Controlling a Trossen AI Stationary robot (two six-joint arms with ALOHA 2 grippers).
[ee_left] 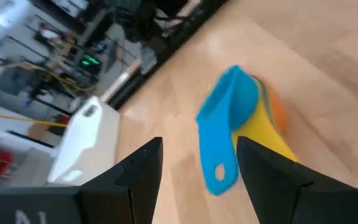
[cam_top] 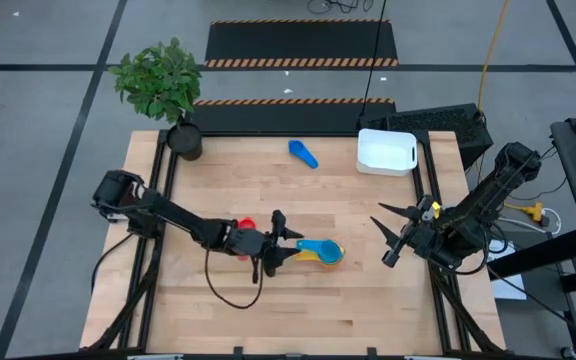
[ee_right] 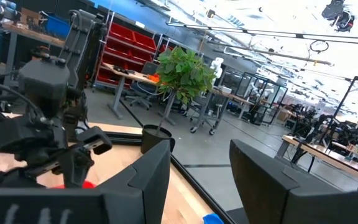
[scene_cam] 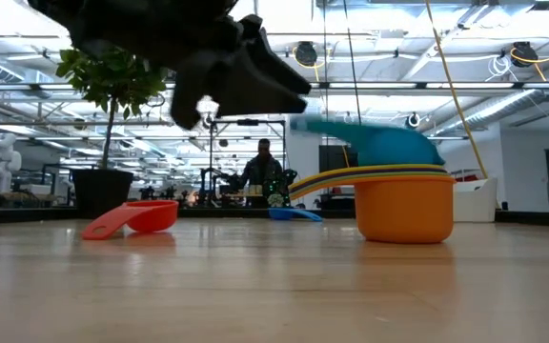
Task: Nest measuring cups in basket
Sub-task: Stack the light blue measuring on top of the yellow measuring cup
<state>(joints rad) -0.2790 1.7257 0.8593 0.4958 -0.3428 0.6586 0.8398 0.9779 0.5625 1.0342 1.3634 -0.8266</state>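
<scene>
A stack of nested measuring cups (cam_top: pixel 324 253) stands on the table: orange at the bottom, yellow above it, light blue (ee_left: pixel 229 118) on top. My left gripper (cam_top: pixel 290 243) is open just left of the stack and above table height (scene_cam: pixel 246 81). In the left wrist view its fingers stand on either side of the light blue handle (ee_left: pixel 219 163) without touching it. A red cup (scene_cam: pixel 132 217) lies under the left arm. A mid blue cup (cam_top: pixel 304 153) lies near the far edge. The white basket (cam_top: pixel 386 151) sits at the far right. My right gripper (cam_top: pixel 381 240) hovers open to the right of the stack.
A potted plant (cam_top: pixel 173 100) stands at the table's far left corner. A black cable (cam_top: pixel 230 290) loops in the air from the left arm. A person (scene_cam: pixel 263 171) sits in the room behind the table. Bare wood lies between the stack and the basket.
</scene>
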